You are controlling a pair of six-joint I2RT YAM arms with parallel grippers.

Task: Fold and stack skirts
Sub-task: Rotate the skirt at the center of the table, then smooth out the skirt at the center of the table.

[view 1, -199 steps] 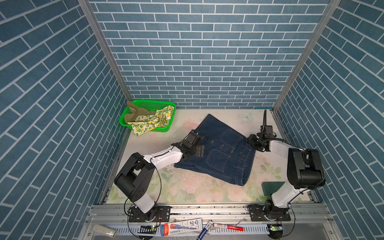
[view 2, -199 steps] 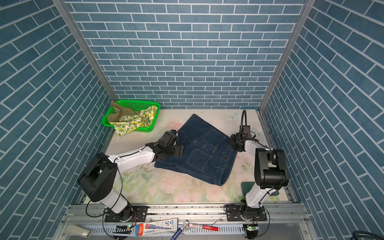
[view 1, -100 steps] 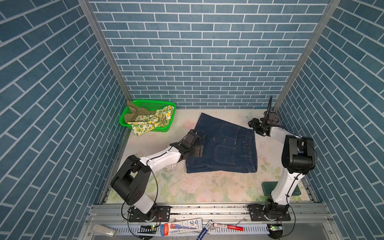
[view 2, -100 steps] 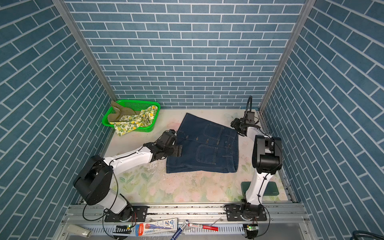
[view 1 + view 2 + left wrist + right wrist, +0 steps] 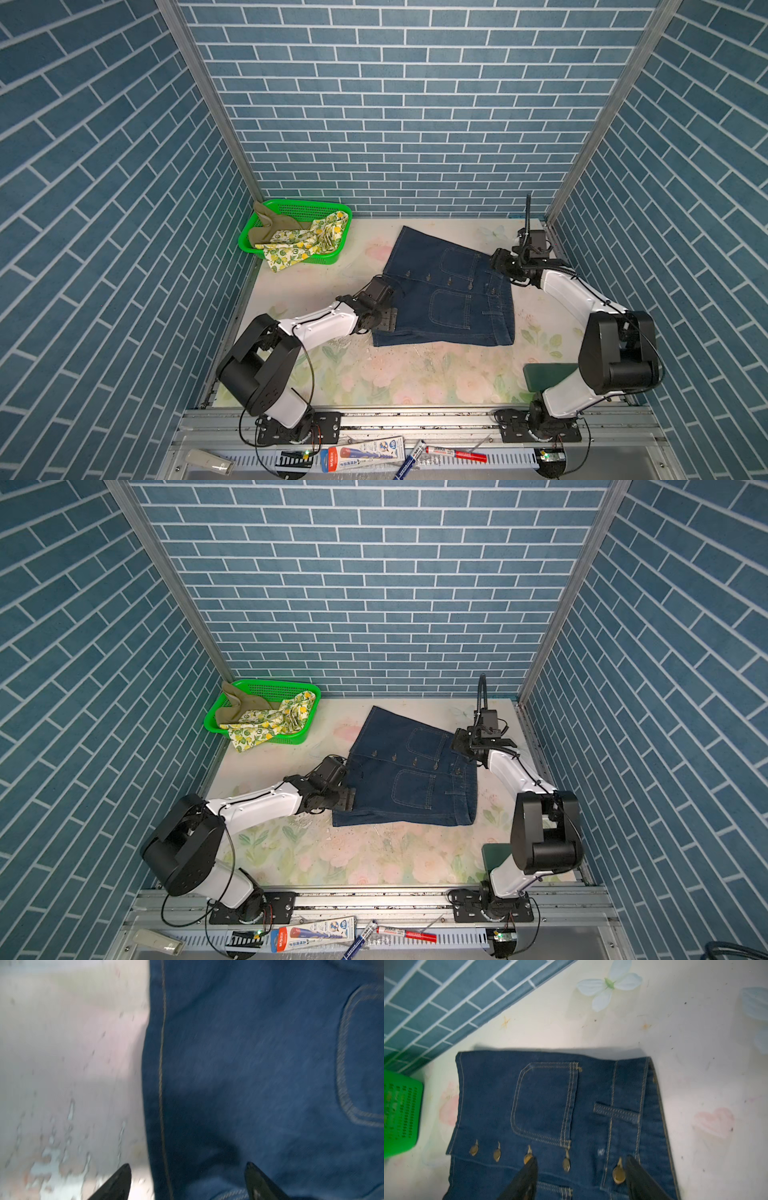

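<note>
The dark blue denim skirt (image 5: 449, 291) (image 5: 411, 771) lies flat on the table, buttons up, waistband to the right. My left gripper (image 5: 388, 320) (image 5: 347, 801) is low at its left hem near the front corner. In the left wrist view the left gripper (image 5: 187, 1167) is open, its tips straddling the stitched hem edge (image 5: 161, 1064). My right gripper (image 5: 498, 264) (image 5: 459, 744) hovers at the far waistband corner. The right gripper (image 5: 581, 1159) is open over the button row (image 5: 566, 1164). The lemon-print skirt (image 5: 303, 245) and the khaki skirt (image 5: 266, 226) lie crumpled in the basket.
The green mesh basket (image 5: 291, 206) (image 5: 400, 1118) stands in the back left corner, the lemon cloth hanging over its front rim. A dark green pad (image 5: 544, 374) lies front right by the right arm's base. Brick walls close in on three sides. Pens and a tube (image 5: 365, 451) lie on the front rail.
The denim skirt swung from a slant to lie square. My right gripper rose, still open, near the far waistband corner. My left gripper slid forward along the hem.
</note>
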